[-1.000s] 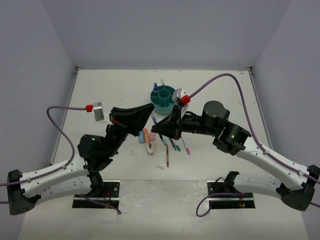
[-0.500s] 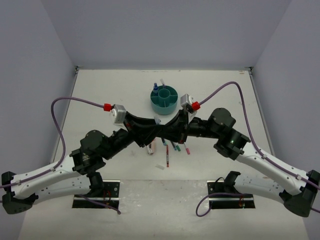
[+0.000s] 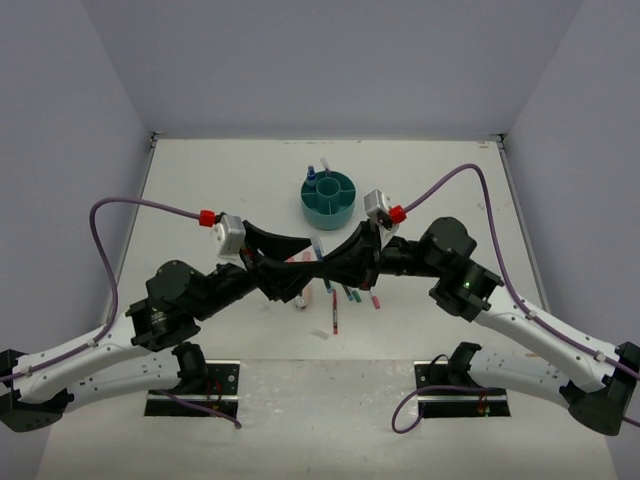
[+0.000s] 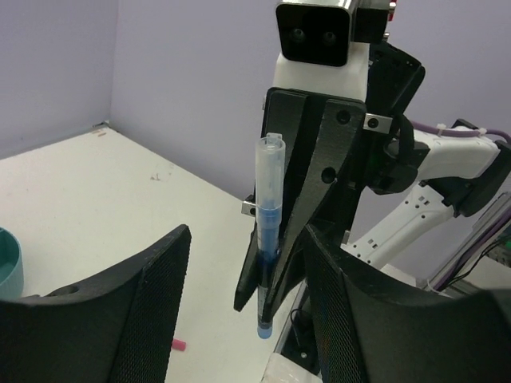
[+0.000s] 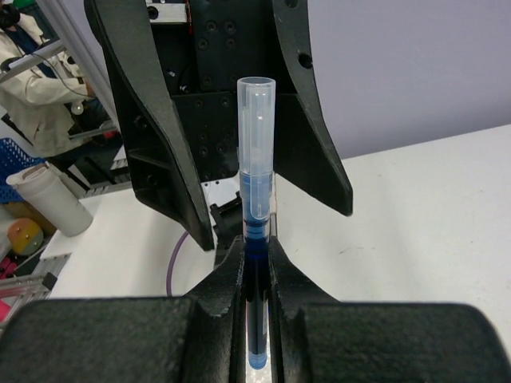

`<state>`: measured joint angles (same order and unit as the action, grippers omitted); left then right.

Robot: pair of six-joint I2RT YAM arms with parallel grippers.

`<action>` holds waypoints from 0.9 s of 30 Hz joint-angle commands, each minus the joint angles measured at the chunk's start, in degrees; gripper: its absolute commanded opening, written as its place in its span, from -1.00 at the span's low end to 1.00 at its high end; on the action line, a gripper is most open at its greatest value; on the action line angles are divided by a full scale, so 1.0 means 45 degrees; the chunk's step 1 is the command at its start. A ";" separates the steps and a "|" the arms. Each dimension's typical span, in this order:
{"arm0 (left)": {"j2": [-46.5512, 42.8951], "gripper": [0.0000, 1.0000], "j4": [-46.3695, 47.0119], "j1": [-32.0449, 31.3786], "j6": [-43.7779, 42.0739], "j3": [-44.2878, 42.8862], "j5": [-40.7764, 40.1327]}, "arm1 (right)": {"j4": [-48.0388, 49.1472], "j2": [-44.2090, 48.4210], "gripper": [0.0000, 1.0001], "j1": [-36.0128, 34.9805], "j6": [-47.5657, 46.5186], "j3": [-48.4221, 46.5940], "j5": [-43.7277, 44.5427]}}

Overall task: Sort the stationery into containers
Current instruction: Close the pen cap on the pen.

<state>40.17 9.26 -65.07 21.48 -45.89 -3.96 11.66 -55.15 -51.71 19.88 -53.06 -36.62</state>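
A white table (image 3: 200, 180) carries a teal organiser (image 3: 322, 212) and scattered pens (image 3: 334, 316).

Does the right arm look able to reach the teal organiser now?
Probably yes: the organiser lies just beyond the right end effector, no arm between; the open left end effector merely flanks the held pen.

2 white arms (image 3: 90, 355), black joints (image 3: 175, 290), purple cables (image 3: 140, 203), red connectors (image 3: 207, 216)

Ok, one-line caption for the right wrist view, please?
Right fingers pinch a clear-capped blue pen by its lower end, its top between the open left fingers.
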 commanded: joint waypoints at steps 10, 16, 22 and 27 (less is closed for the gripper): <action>-0.0014 0.06 0.0971 -0.0032 -0.0808 -0.0859 0.0179 | 0.0591 -0.0203 -1.00 -0.0014 -0.0436 -0.0358 -0.1531; 0.0467 -0.23 0.1158 -0.0032 -0.0706 -0.0953 0.0268 | 0.0374 -0.0127 -1.00 0.0004 -0.0672 -0.0418 -0.1689; 0.0685 -0.83 0.1412 -0.0032 -0.0546 -0.0744 0.0670 | 0.0431 0.0006 -1.00 -0.0014 -0.0685 -0.0375 -0.1366; 0.0985 -1.00 0.2451 -0.0032 0.0330 0.0562 0.1521 | 0.1166 0.0472 -1.00 -0.0014 -0.0327 -0.0382 -0.0038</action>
<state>43.41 15.51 -65.39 20.80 -47.38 -0.37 11.30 -56.05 -51.43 17.55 -53.06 -41.39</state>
